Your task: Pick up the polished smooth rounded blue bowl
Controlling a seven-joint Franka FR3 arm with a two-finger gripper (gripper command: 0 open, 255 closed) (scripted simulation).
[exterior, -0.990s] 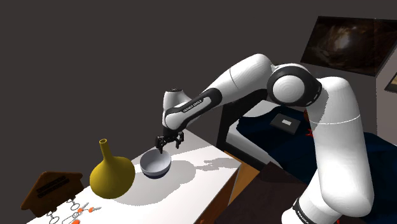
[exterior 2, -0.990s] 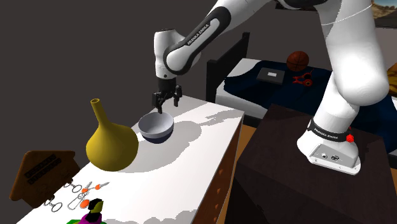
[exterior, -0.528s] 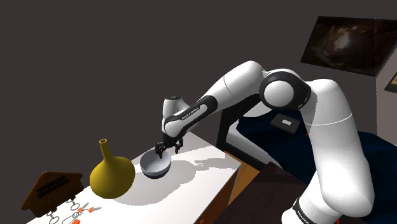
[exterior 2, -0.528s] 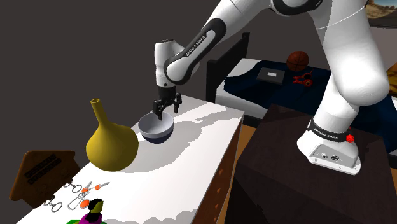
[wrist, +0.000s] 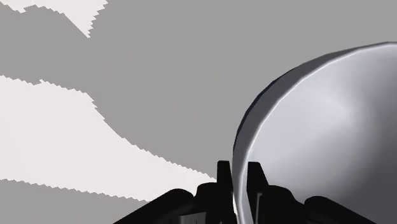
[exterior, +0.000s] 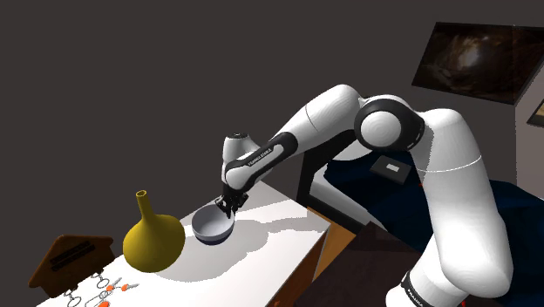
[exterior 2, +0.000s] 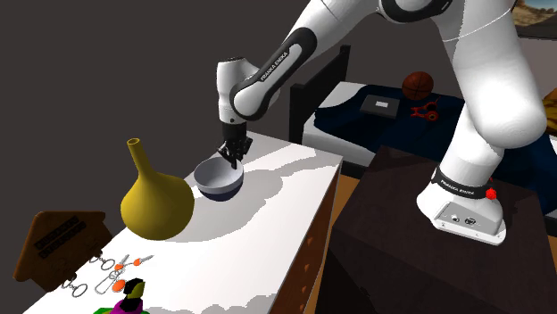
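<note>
Now: blue bowl (exterior: 212, 228) upright on white tabletop (exterior: 292, 228), just right of yellow vase (exterior: 153, 240) in shoulder view. Gripper (exterior: 228, 206) at bowl's far rim. Fingers (wrist: 224, 175) clenched on rim wall, one inside, one outside. Brown house-shaped plaque (exterior: 65, 259) left of vase.

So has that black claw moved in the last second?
Yes. The gripper has come down from above the bowl to its rim, and its fingers have closed on that rim.
</note>
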